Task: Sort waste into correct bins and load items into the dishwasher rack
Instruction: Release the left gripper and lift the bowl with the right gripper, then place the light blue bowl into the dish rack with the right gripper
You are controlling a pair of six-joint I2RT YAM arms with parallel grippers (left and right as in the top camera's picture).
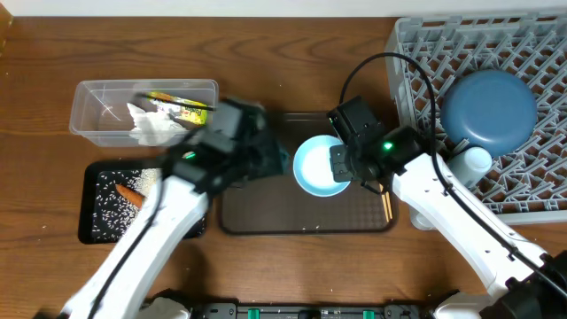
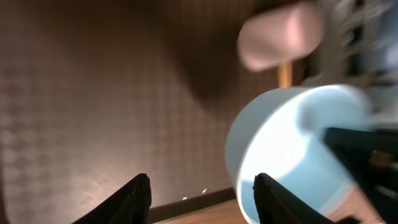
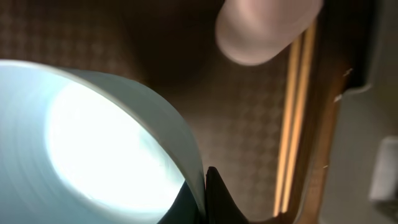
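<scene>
The small light-blue bowl [image 1: 317, 166] sits tilted over the brown serving tray [image 1: 266, 217]. My right gripper [image 1: 348, 171] is shut on its right rim; in the right wrist view the fingertips [image 3: 205, 190] pinch the bowl's wall [image 3: 93, 130]. My left gripper [image 1: 268, 159] is open just left of the bowl, its fingers [image 2: 134, 199] wide apart with only tray between them and the bowl [image 2: 292, 143] at its right finger. The chopsticks [image 1: 386, 202] lie along the tray's right side. The dishwasher rack [image 1: 532, 53] holds the overturned dark-blue bowl [image 1: 489, 109] and a white cup [image 1: 469, 162].
A clear tub [image 1: 93, 102] at the back left holds the white tissue [image 1: 152, 126] and the foil wrapper [image 1: 182, 106]. A black tray [image 1: 93, 230] in front of it holds rice grains [image 1: 111, 213] and the carrot piece [image 1: 130, 194].
</scene>
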